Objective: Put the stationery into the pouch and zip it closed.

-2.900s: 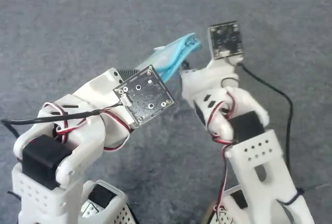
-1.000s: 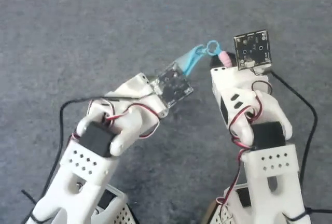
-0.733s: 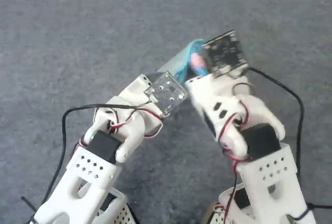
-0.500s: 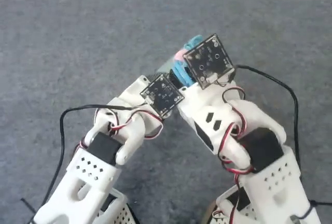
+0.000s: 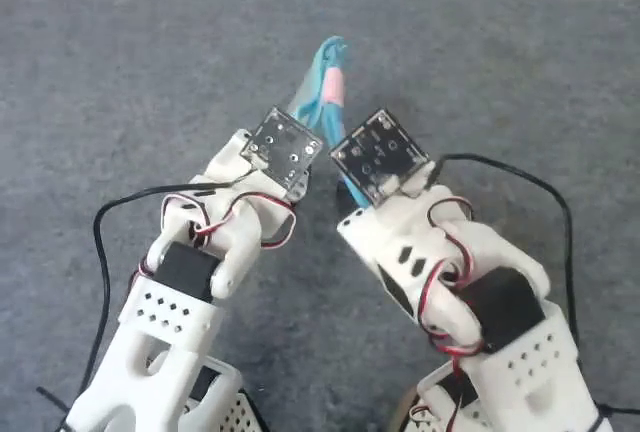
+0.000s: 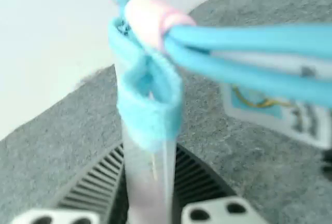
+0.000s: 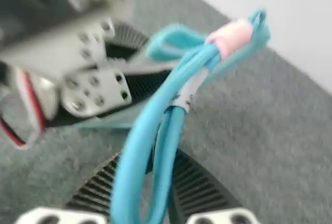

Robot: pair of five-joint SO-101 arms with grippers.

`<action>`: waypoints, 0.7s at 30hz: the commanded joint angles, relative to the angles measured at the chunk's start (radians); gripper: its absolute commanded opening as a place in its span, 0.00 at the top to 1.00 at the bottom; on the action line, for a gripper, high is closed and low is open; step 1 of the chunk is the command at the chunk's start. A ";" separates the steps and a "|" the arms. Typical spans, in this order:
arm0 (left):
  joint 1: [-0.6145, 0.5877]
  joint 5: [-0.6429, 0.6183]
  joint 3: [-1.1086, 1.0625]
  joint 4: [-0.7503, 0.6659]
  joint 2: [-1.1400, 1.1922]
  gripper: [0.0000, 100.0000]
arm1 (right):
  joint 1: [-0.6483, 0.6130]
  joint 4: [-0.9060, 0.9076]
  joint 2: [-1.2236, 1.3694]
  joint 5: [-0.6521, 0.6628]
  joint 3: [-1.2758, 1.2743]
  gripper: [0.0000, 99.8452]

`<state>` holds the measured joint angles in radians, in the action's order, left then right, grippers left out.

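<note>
Both arms have swung left in the last half second, and the pouch (image 5: 314,102) has turned with them. Its tip now points to the far side of the grey table (image 5: 120,82) instead of leaning right. It's held up off the surface, near the middle, just beyond the two wrists. The left gripper (image 6: 149,193) is pinched narrow on the pouch's clear end, with the blue fabric loop (image 6: 149,99) standing just above its jaws. The right gripper (image 7: 155,195) is clamped narrow as well, this one on the pouch's long blue edge, which runs up from between its ribbed pads. A pink piece (image 5: 335,83) sits at the far tip, right where the blue edges meet the loop. From the left wrist, a printed label (image 6: 270,110) shows in the clear part hanging under those blue edges. Whether any stationery is inside cannot be told.
</note>
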<state>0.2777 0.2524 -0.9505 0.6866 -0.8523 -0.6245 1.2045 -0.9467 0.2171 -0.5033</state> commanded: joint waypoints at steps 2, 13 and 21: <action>-0.025 -0.017 -0.004 0.009 0.032 0.99 | 0.059 -0.104 -0.019 0.018 -0.054 0.99; -0.138 -0.051 0.186 0.100 0.034 0.99 | 0.036 -0.097 -0.030 0.063 -0.232 0.99; -0.146 -0.080 0.317 0.164 0.041 0.99 | -0.085 -0.041 -0.176 0.112 -0.328 0.99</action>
<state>0.1366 0.1926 -0.7265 0.8477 -0.8094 -0.6828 1.1247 -1.0127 0.3122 -0.8332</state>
